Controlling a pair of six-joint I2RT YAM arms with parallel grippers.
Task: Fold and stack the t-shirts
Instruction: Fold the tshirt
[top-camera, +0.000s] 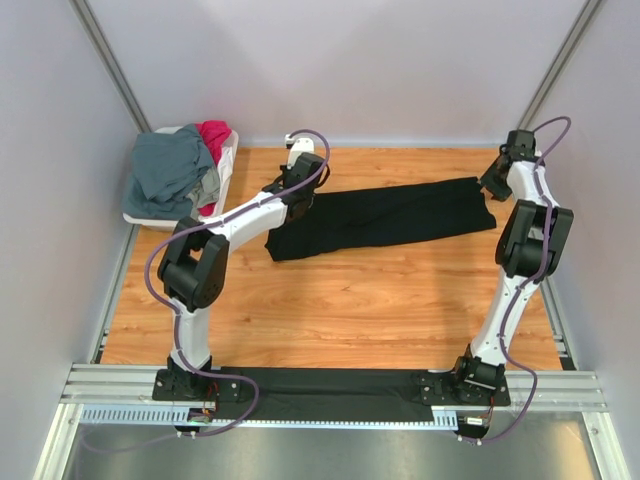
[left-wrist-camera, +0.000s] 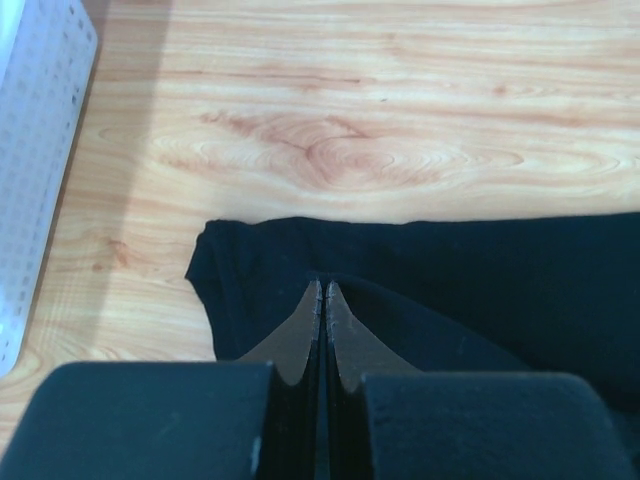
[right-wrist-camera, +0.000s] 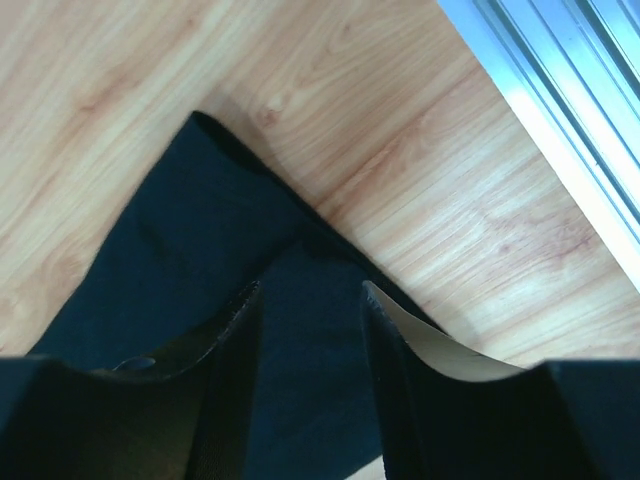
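I am pinching the black t-shirt (left-wrist-camera: 480, 290) in the closed left gripper (left-wrist-camera: 322, 290), opening the right gripper (right-wrist-camera: 312, 288) to let go of it

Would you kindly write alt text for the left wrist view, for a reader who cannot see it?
The left tool, fingers closed together, pinches a fold of a black t-shirt spread on a light wooden table. The shirt's corner ends just left of the fingertips, and a white perforated basket stands at the frame's left edge.
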